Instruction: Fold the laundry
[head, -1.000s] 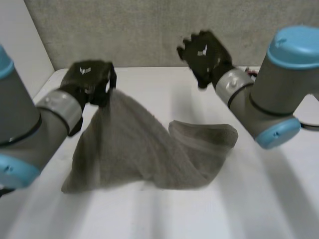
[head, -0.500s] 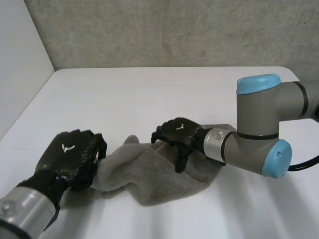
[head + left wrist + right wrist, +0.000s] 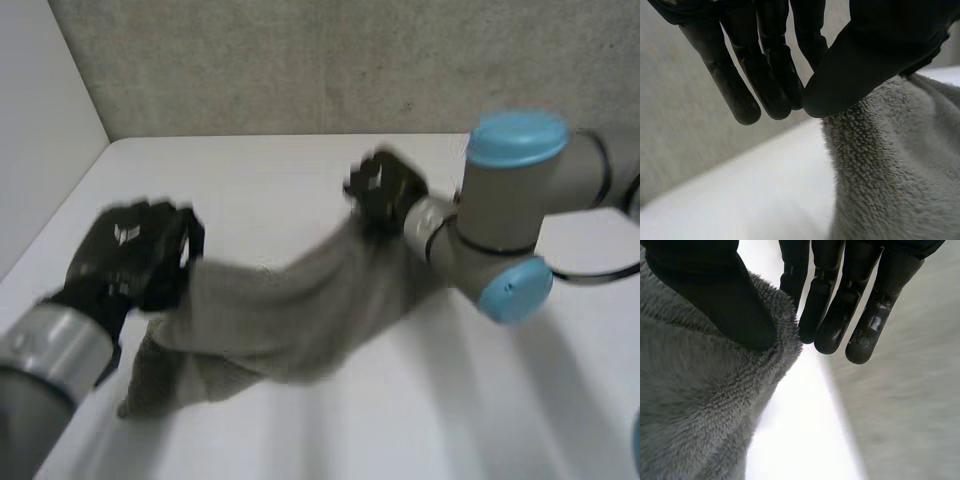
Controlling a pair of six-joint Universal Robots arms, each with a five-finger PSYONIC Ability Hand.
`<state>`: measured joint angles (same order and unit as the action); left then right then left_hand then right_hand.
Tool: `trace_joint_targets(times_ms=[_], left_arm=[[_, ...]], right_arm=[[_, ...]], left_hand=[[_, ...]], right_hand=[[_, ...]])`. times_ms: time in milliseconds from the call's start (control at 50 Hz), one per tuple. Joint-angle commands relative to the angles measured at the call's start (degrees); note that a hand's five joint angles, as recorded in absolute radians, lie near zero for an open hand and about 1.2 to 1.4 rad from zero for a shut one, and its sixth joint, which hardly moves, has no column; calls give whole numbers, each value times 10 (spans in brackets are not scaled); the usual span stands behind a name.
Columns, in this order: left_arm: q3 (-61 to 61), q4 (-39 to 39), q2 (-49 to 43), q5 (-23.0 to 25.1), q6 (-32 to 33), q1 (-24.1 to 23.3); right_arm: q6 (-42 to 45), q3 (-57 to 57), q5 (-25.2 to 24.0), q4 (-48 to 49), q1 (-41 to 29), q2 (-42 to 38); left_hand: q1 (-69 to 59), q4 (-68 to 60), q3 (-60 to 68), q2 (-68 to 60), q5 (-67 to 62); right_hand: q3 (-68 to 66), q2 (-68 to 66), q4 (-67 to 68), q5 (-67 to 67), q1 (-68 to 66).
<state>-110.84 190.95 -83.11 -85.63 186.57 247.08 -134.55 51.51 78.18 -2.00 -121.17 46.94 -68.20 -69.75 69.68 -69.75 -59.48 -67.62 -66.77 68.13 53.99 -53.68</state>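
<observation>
Towel (image 3: 300, 310) aloft: left hand (image 3: 135, 250), right hand (image 3: 385, 190).

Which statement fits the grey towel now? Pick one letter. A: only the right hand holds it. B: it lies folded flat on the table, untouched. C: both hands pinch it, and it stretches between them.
C: the left hand and the right hand each pinch the towel between thumb and fingers, and in the head view it stretches between them.

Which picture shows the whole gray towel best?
The head view: the towel hangs stretched between the left robot hand and right robot hand. Each wrist view shows a fuzzy pinched bit up close.
</observation>
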Motion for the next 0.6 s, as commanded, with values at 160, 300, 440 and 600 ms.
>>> trace_joint_targets(times_ms=[160, 300, 440, 600], left_arm=[[388, 109, -157, -130, -2, -10], [217, 113, -150, -124, -2, -41], [-7, 142, -143, -75, -2, -46], [-107, 132, -136, -38, 1, -48]], right_arm=[[-178, 83, 95, 266, 8, 191], [-177, 242, 51, 260, 24, 206], [-152, 443, -2, 183, 40, 213], [-142, 502, -8, 43, 43, 232]], left_hand=[[-118, -102, 103, -102, -105], [-118, -102, 103, -102, -105], [-118, -102, 103, -102, -105], [-118, -102, 103, -102, -105]], right_hand=[[-124, -132, 119, 160, -263], [-124, -132, 119, 160, -263], [-124, -132, 119, 160, -263], [431, 423, -436, -395, 292]])
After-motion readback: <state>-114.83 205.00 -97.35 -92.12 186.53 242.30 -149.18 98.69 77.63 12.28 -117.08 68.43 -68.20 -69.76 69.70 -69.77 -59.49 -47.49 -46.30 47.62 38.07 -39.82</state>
